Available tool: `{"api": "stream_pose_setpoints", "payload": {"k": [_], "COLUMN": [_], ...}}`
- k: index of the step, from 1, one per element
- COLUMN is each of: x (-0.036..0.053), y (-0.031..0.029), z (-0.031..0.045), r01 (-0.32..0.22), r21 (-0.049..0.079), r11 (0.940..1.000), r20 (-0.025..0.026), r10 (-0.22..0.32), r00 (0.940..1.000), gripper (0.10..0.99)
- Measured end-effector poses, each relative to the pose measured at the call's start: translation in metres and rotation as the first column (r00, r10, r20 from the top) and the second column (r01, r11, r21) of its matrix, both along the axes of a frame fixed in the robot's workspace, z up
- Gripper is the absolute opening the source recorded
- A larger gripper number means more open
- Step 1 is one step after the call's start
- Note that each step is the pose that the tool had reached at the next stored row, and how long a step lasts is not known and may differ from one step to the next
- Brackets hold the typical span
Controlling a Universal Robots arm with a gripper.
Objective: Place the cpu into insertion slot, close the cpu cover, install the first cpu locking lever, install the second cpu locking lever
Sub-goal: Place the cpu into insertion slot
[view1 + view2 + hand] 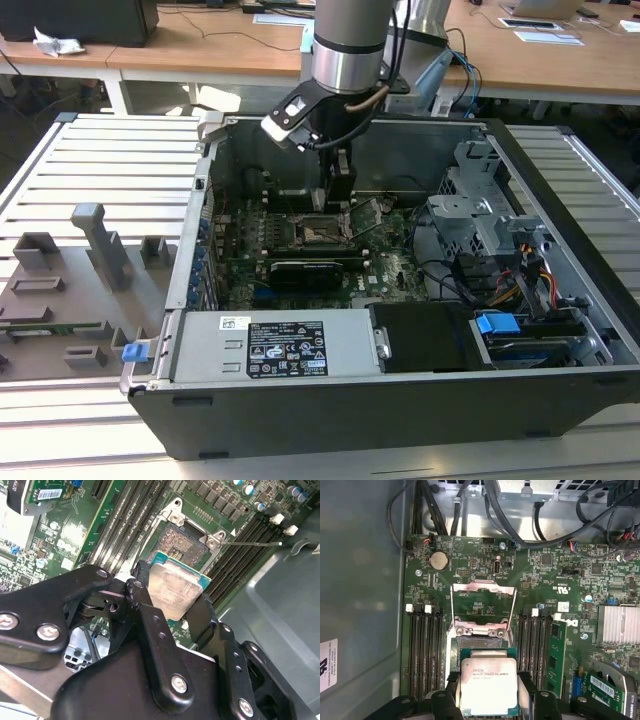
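I have the end effector (488,696) clamped on the cpu (488,684), one black finger (451,690) on each of two opposite edges, with the silver lid facing my first wrist view. In the second wrist view the cpu (175,587) hangs between the fingers (202,617), just beside the near edge of the insertion slot (184,541) and not seated in it. The slot's brownish pin field lies bare. The cpu cover (483,587) is swung open off the slot, and green board shows through its window. A thin locking lever (250,543) sticks out sideways from one corner of the slot. Long black memory slots (427,650) run along both sides of it. In the exterior view the arm reaches down into the open computer case (400,410), which sits on the slatted tabletop (90,150), with the end effector (340,190) low over the motherboard.
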State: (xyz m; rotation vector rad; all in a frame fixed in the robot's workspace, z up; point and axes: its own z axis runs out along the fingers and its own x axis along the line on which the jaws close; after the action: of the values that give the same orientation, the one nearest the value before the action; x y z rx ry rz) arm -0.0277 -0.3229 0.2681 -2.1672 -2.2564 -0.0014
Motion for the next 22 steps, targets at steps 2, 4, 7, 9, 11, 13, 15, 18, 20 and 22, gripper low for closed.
{"api": "stream_pose_setpoints", "payload": {"k": [2,4,7,9,11,13,15,18,20,22], "x": [0.0000,0.0000,0.0000,-0.0001,0.0000,0.0000,0.0000,-0.0004,-0.0006,-0.0007], "y": [0.0000,0.0000,0.0000,0.0003,0.0028,0.0041,0.0046,0.0045,0.0045,0.0046], "z": [-0.0027,-0.0039,-0.0065,-0.0094,-0.0108,-0.0119,-0.0166,-0.0225,-0.0237,-0.0253], "r01": [0.000,0.000,0.000,0.000,0.000,0.000,0.000,0.000,0.000,0.000], "r21": [0.000,0.000,-0.001,-0.002,-0.002,-0.002,-0.002,-0.004,-0.005,-0.005], "r11": [1.0000,1.0000,1.0000,1.0000,1.0000,1.0000,1.0000,1.0000,1.0000,1.0000], "r20": [0.0000,0.0000,0.0000,-0.0001,0.0000,0.0001,0.0000,0.0000,0.0000,0.0000], "r10": [0.000,0.000,0.000,0.000,0.000,0.000,0.000,0.000,0.000,0.000], "r00": [1.0000,1.0000,1.0000,1.0000,1.0000,1.0000,1.0000,1.0000,1.0000,1.0000], "gripper": [0.541,0.541,0.541,0.541,0.541,0.541,0.541,0.541,0.541,0.541]}}
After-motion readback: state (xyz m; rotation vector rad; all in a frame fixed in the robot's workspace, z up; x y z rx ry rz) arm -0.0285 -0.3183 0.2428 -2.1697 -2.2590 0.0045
